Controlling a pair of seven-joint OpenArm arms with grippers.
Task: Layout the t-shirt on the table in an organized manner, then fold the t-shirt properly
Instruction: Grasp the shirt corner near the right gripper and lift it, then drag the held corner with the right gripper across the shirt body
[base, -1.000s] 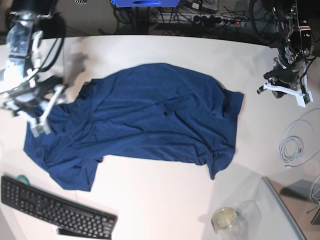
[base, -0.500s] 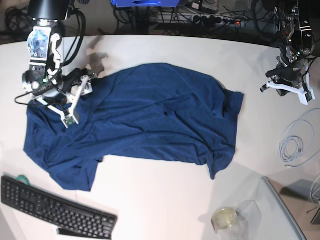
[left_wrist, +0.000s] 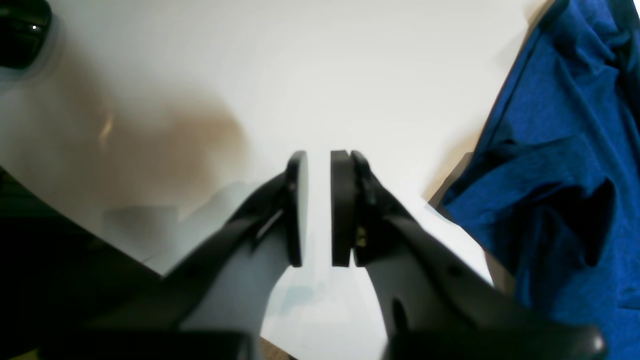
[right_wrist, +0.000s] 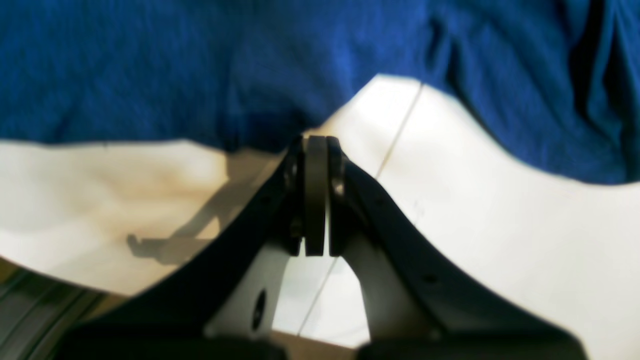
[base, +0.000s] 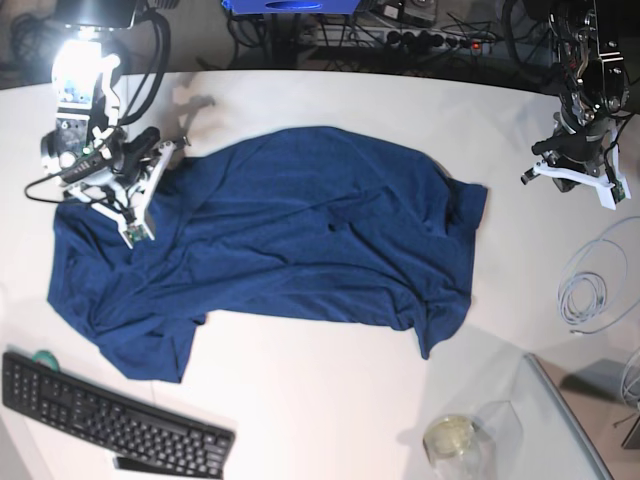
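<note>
The dark navy t-shirt (base: 300, 230) lies spread but wrinkled across the white table (base: 330, 400), with one sleeve toward the right and its lower left part bunched. My right gripper (base: 135, 210) hovers at the shirt's far left edge. In the right wrist view it (right_wrist: 316, 150) is shut and empty above bare table (right_wrist: 500, 200), with the shirt (right_wrist: 200, 65) just beyond it. My left gripper (base: 570, 178) is off the cloth at the table's right side. In the left wrist view it (left_wrist: 318, 165) is nearly shut with a thin gap, holding nothing, and the shirt (left_wrist: 560, 175) is to its right.
A black keyboard (base: 110, 420) lies at the front left. A glass jar (base: 452, 440) stands at the front right next to a clear sheet (base: 560, 420). A coiled white cable (base: 585, 290) lies at the right. Cables and gear line the far edge.
My right arm moved from the table's left edge up and inward to the shirt's far left edge. The shirt's upper left corner shifted slightly. The left arm barely moved.
</note>
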